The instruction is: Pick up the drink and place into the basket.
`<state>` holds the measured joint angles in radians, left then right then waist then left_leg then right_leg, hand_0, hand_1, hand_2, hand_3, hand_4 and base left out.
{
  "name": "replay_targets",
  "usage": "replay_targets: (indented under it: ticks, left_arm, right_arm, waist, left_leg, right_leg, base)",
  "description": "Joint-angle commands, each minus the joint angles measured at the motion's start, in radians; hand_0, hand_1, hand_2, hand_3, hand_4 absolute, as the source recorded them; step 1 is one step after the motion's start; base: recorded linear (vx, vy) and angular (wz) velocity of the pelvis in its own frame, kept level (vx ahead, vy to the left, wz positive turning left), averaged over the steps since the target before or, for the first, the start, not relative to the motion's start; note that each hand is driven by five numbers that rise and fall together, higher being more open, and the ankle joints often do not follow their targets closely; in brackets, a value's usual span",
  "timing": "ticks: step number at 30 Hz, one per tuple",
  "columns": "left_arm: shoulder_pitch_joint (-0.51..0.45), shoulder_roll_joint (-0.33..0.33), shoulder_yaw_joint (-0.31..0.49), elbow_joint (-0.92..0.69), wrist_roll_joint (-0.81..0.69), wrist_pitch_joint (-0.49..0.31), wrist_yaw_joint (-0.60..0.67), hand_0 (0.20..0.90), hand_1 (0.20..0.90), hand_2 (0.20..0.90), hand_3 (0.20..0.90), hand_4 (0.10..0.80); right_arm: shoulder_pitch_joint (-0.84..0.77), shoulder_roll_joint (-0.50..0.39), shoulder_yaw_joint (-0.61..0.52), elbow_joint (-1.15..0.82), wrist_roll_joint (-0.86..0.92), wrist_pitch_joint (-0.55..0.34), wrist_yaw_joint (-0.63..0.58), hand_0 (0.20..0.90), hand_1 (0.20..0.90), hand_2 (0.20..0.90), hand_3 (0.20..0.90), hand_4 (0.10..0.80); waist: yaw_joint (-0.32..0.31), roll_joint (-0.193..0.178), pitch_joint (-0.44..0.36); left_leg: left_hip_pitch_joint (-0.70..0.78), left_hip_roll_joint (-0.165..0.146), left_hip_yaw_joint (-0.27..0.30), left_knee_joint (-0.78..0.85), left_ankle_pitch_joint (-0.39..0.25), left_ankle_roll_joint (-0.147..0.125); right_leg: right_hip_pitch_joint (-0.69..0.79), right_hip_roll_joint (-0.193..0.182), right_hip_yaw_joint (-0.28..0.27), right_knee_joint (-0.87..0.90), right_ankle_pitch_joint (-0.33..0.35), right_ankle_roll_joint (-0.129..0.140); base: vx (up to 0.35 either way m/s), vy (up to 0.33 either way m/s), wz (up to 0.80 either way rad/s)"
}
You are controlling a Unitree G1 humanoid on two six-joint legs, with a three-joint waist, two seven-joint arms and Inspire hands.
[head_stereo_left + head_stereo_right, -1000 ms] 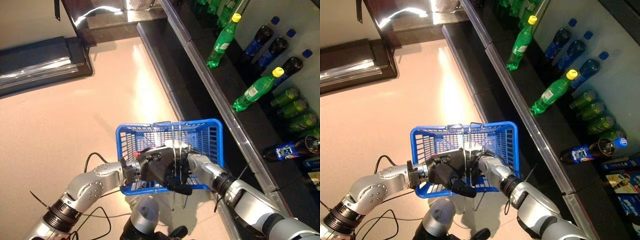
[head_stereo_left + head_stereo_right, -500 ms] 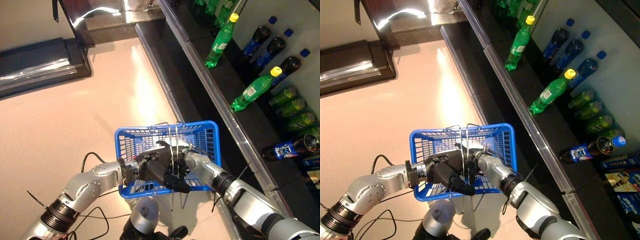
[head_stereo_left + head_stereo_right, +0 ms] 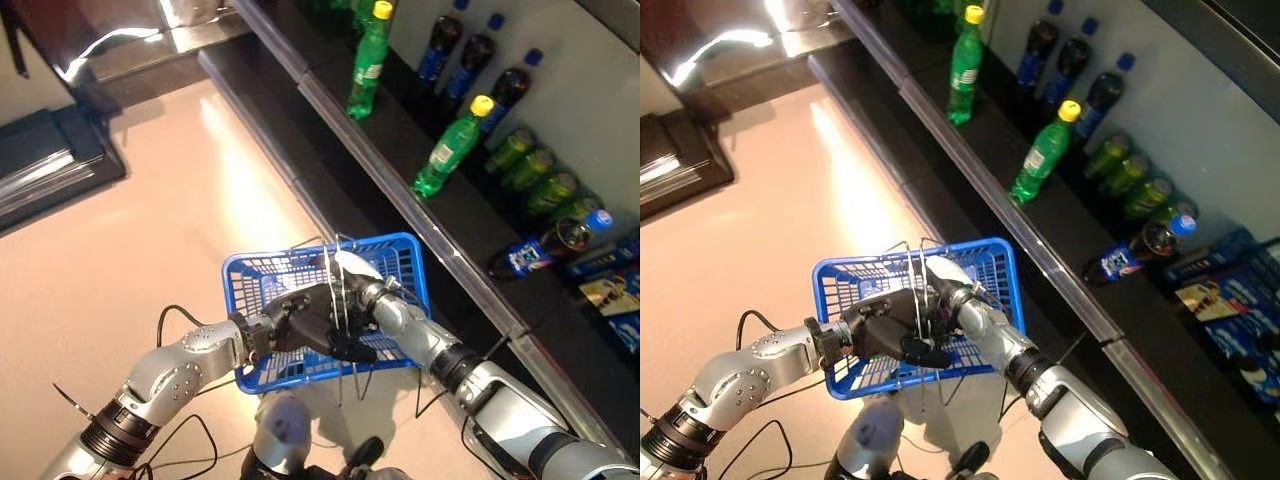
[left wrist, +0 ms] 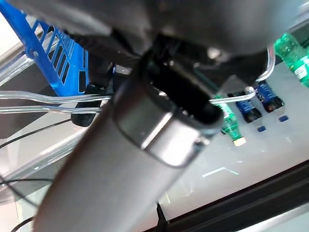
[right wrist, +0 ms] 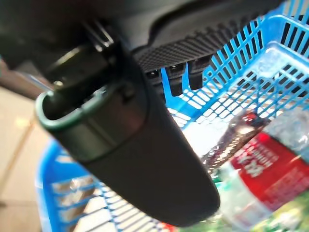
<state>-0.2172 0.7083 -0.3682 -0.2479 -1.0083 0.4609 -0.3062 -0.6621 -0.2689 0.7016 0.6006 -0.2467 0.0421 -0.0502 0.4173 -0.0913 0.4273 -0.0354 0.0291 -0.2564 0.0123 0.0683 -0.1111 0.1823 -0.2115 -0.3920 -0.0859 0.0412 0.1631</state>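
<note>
My left hand (image 3: 305, 325) holds a blue plastic basket (image 3: 270, 258) in front of me, fingers curled round its wire handles (image 3: 338, 275). The right hand (image 3: 365, 295) reaches in from the right and sits right against the left hand at the same handles; its fingers are over the basket. Inside the basket, the right wrist view shows a clear bottle with a red label (image 5: 270, 169) lying on the mesh floor. More drinks stand on the dark shelf to the right: two green bottles with yellow caps (image 3: 368, 45) (image 3: 450, 145) and dark bottles with blue caps (image 3: 440, 45).
The long dark shelf edge (image 3: 400, 190) runs diagonally just right of the basket. A dark bottle with a blue cap (image 3: 545, 250) stands upright farther along, beside green cans (image 3: 545, 185). Pale floor (image 3: 150, 230) spreads to the left, with a dark counter (image 3: 50, 170) behind.
The whole picture has shifted, so the shelf and its bottles sit more to the left and more of the shelf shows. The two hands stay together at the basket's handles.
</note>
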Motion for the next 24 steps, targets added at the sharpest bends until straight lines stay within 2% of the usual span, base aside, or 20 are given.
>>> replay_targets:
  ticks: [1,4,8,13,18,24]
  left_arm:
    - [-0.062,-0.329,0.132,-0.171,-0.210,-0.400,-0.102,0.300,0.300,0.300,0.200,0.100]
    - [-0.034,-0.333,0.161,-0.133,-0.205,-0.434,-0.073,0.300,0.300,0.300,0.200,0.100]
    - [0.041,-0.341,0.244,-0.036,-0.212,-0.490,-0.060,0.300,0.300,0.300,0.200,0.100]
    - [0.100,-0.364,0.319,0.065,-0.185,-0.537,-0.068,0.300,0.300,0.300,0.200,0.100]
    - [0.144,-0.377,0.384,0.153,-0.159,-0.573,-0.057,0.300,0.300,0.300,0.200,0.100]
    - [0.202,-0.389,0.467,0.271,-0.132,-0.586,-0.061,0.300,0.300,0.300,0.200,0.100]
  right_arm:
    - [0.098,-0.007,0.015,-0.046,0.091,-0.067,-0.080,0.900,0.900,0.900,0.900,0.800]
    - [0.165,-0.052,-0.023,-0.118,0.134,-0.094,-0.089,0.900,0.900,0.900,0.900,0.800]
    - [0.315,-0.132,-0.144,-0.248,0.196,-0.165,-0.090,0.900,0.900,0.900,0.900,0.800]
    - [0.429,-0.170,-0.250,-0.299,0.233,-0.235,-0.090,0.900,0.900,0.900,0.900,0.800]
    - [0.515,-0.176,-0.349,-0.315,0.255,-0.270,-0.085,0.900,0.900,0.900,0.900,0.800]
    - [0.634,-0.166,-0.489,-0.308,0.342,-0.283,-0.060,0.900,0.900,0.900,0.900,0.800]
  waist:
    - [-0.080,0.041,-0.398]
    - [-0.117,0.050,-0.394]
    - [-0.198,0.067,-0.382]
    - [-0.263,0.078,-0.372]
    - [-0.313,0.083,-0.366]
    - [-0.363,0.083,-0.360]
  left_leg:
    - [0.050,0.015,0.050,-0.100,0.021,0.010]
    - [0.055,0.023,0.091,-0.100,0.016,0.012]
    - [0.073,0.041,0.178,-0.100,0.002,0.016]
    - [0.098,0.056,0.252,-0.100,-0.019,0.019]
    - [0.120,0.064,0.299,-0.100,-0.037,0.021]
    - [0.126,0.067,0.325,-0.100,-0.044,0.022]
  right_leg:
    - [0.031,-0.004,-0.030,-0.001,-0.002,0.019]
    - [0.018,-0.008,-0.004,-0.001,0.004,0.023]
    - [-0.008,-0.014,0.051,-0.001,0.015,0.026]
    - [-0.026,-0.018,0.097,-0.001,0.018,0.026]
    - [-0.042,-0.019,0.134,-0.001,0.025,0.025]
    - [-0.058,-0.015,0.164,-0.001,0.034,0.025]
  base:
    - [-0.036,0.042,-0.33]
    - [-0.024,0.036,-0.42]
    - [-0.016,0.050,-0.46]
    - [0.010,0.025,-0.43]
    - [0.025,0.002,-0.31]
    - [0.013,-0.003,-0.09]
